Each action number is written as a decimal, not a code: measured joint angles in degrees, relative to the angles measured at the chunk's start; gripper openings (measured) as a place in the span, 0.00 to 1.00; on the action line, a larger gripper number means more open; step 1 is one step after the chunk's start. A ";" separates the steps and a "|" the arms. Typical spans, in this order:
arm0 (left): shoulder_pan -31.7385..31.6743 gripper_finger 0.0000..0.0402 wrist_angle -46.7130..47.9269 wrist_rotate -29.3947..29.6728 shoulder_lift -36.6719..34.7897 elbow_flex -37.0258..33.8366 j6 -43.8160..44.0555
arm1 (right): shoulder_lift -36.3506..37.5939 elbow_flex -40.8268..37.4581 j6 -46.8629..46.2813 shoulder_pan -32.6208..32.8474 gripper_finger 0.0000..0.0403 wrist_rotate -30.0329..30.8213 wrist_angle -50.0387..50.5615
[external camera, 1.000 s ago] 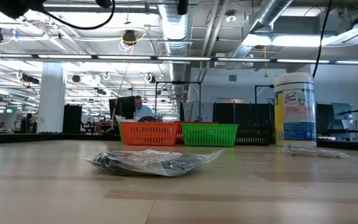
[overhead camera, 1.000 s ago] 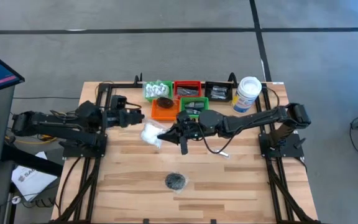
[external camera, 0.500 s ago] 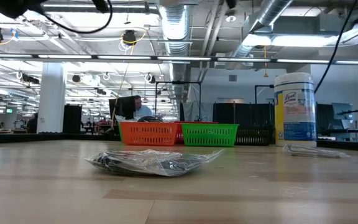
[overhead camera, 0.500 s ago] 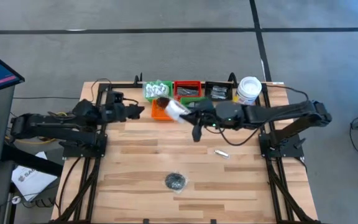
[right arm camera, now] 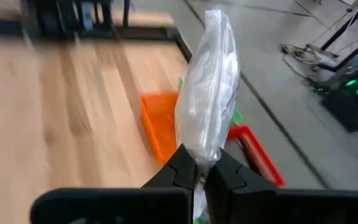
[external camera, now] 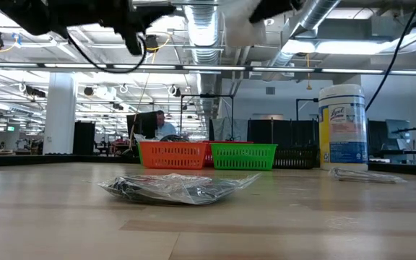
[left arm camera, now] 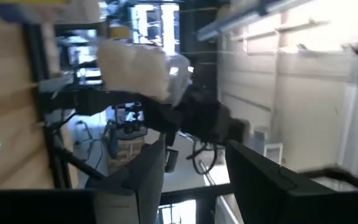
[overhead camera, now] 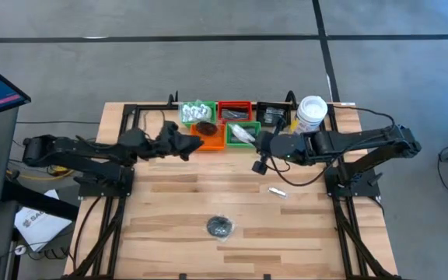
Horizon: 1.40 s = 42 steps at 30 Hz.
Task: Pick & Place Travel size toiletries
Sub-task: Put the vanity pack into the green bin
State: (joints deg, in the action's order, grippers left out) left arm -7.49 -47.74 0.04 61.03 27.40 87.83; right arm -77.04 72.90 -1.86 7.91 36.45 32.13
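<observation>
Two arms meet by the trays at the table's back edge in the high view. The right gripper [overhead camera: 249,138] hangs over the lower green tray [overhead camera: 242,142], pinching a clear packet [overhead camera: 242,133] with white contents; its long axis runs across that tray, away from the fingers toward the orange tray [overhead camera: 208,139]. The left gripper [overhead camera: 194,145] sits just beside the orange tray, fingers parted with nothing between them. A dark round piece in plastic [overhead camera: 219,226] lies well apart, near the front edge, and a slim silvery sachet [overhead camera: 277,191] lies between it and the trays. The white canister [overhead camera: 310,113] stands just past the black tray [overhead camera: 272,114].

Low view: the bagged dark piece [external camera: 173,188] lies flat, long axis across the picture. Both arms are cut off at the top, grippers hard to make out.

Left wrist view: blurred; the packet [left arm camera: 143,66] shows beyond the parted fingers [left arm camera: 143,180].

Right wrist view: fingers [right arm camera: 180,165] clamped on the packet's lower end, the packet [right arm camera: 210,87] standing straight out from them, the orange tray [right arm camera: 159,127] behind it.
</observation>
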 joint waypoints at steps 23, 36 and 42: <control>-1.97 0.45 -0.72 10.39 26.73 14.38 16.35 | -15.84 -0.02 31.80 -3.96 0.02 28.09 1.94; -2.75 0.46 -2.24 10.11 31.17 14.47 16.25 | -14.37 0.00 36.68 -0.73 0.03 28.11 -5.73; -1.94 0.45 -6.78 10.67 31.31 14.49 14.18 | -14.95 -0.01 36.45 -1.30 0.03 28.17 -6.11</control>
State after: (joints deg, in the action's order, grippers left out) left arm -9.42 -54.52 10.71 92.33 41.89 102.01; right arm -91.98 72.89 34.59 6.60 64.62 26.02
